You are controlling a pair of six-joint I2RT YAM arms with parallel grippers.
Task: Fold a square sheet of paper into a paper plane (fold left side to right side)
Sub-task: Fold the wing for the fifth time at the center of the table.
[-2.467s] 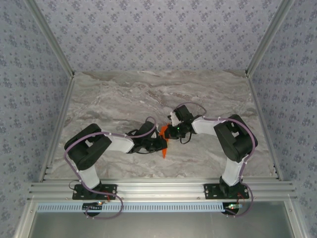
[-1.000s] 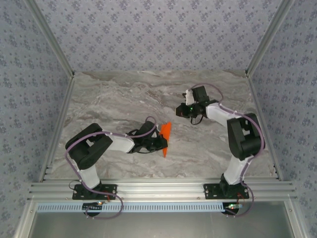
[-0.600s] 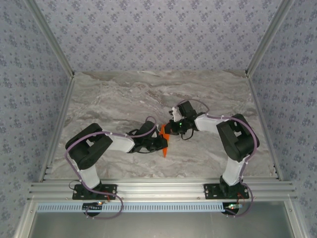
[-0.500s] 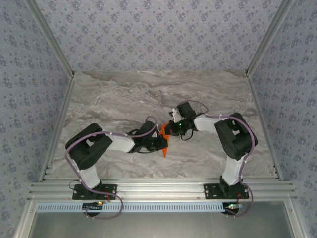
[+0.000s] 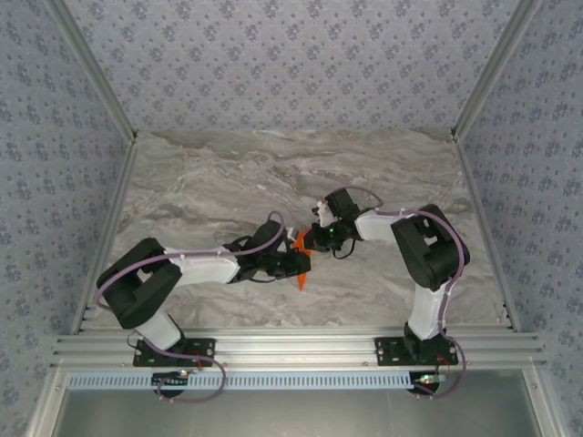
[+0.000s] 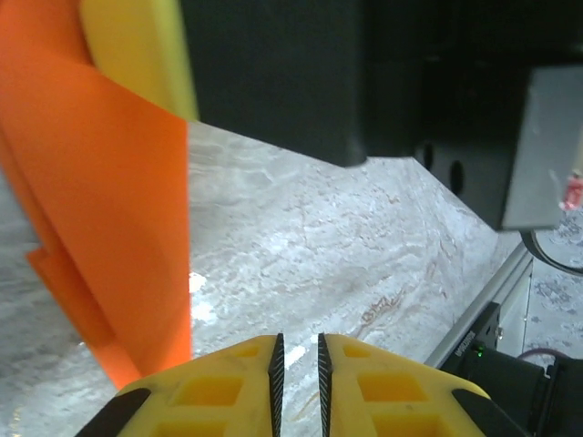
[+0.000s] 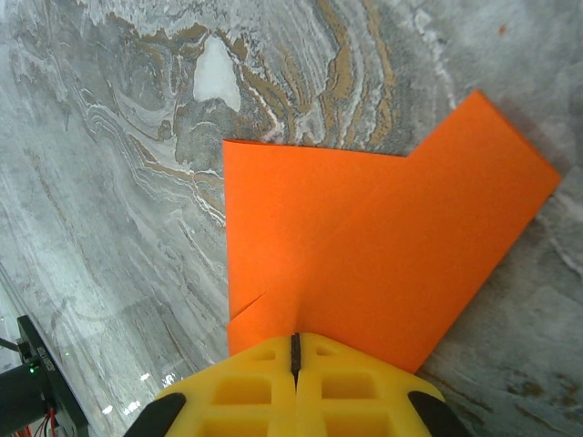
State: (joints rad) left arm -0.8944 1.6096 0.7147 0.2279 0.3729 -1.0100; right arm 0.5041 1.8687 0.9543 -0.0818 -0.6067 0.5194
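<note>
Arm bases are bolted at the near edge of the marble table (image 5: 228,182), and both arms reach inward to meet near its middle. Left gripper (image 5: 293,265) is low over the table. In its wrist view the two yellow fingers (image 6: 228,391) stand parted by a narrow slit, with bare marble showing through and nothing between them: released. The orange paper (image 6: 109,228) stands at 10 o'clock of those fingertips, beside them and outside the slit; whether it touches the finger's outer face cannot be told. Right gripper (image 5: 313,239) sits just beyond, at 1 o'clock of the left gripper. Its wrist view shows the fingertips pressed together along a thin dark seam, clenched on the near edge of the paper. From that grip the paper fans out toward 12 and 2 o'clock as a folded shape: one straight crease side, a notch on the far edge and an angled corner at 2 o'clock. From above, the paper lies between the two grippers, its pointed end at 6 o'clock. Patterned walls (image 5: 291,64) close off the far side.
</note>
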